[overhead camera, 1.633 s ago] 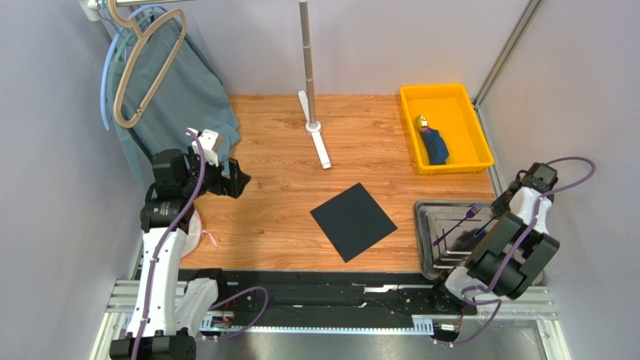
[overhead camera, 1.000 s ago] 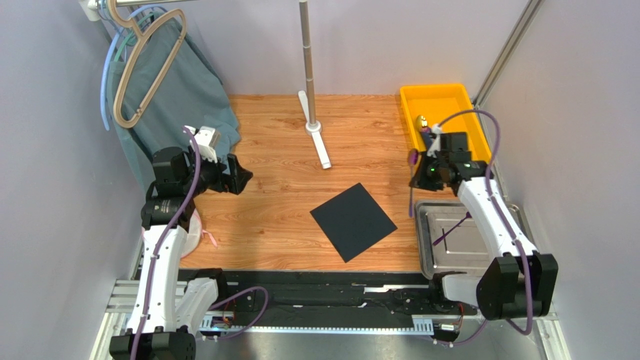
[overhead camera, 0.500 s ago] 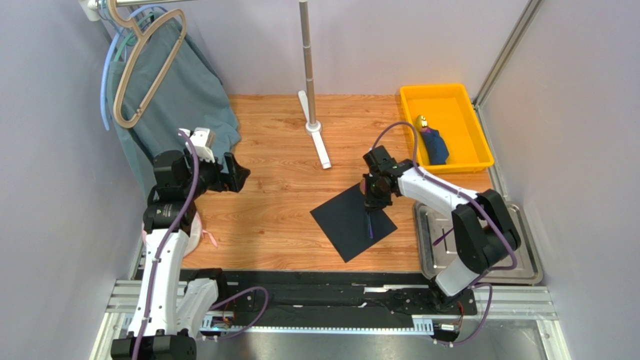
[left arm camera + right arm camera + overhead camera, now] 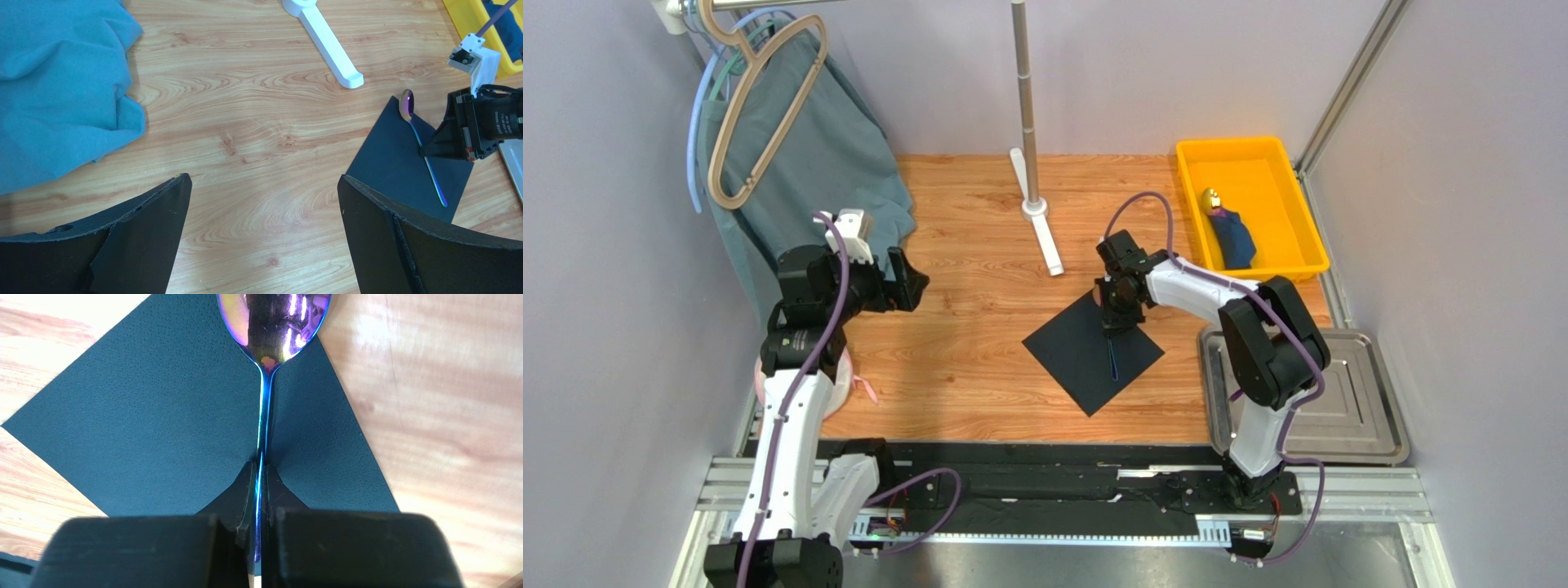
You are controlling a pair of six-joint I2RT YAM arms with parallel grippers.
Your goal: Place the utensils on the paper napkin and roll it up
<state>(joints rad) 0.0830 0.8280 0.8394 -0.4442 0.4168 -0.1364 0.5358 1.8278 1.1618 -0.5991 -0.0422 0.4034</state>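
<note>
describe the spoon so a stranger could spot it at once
On the wooden tabletop, find the thin matte black square paper napkin. Over it the right gripper pinches a slim iridescent purple-blue metal spoon by its handle. It is the only shiny thing there.

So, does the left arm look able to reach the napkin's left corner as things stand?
Probably yes: the open left hand faces the napkin with only bare table between them, and the right hand, gripping the spoon, sits over its far corner.
</note>
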